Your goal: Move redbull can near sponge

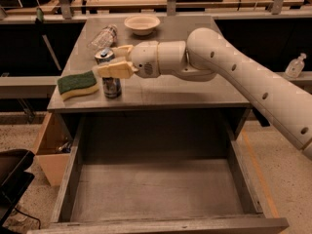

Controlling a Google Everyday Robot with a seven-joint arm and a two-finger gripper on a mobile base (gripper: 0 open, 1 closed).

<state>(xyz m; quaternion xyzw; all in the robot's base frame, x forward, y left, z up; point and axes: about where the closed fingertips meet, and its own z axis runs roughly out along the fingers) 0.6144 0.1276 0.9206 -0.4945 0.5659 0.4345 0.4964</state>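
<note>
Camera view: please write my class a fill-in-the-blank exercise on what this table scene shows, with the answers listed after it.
1. The redbull can stands ____ on the table beside the sponge.
2. The end effector is at the ____, well away from the bowl.
3. The drawer under the table is ____.
4. The bottle lies on its ____.
Missing words: upright; can; open; side.

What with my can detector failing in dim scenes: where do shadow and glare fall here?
Camera view: the light is warm and dim. The gripper, at the can beside the sponge, darkens the can's lower body, while its silver top shows a pale sheen. The sponge is evenly lit. The drawer falls into deep shadow at the back, under the table.
</note>
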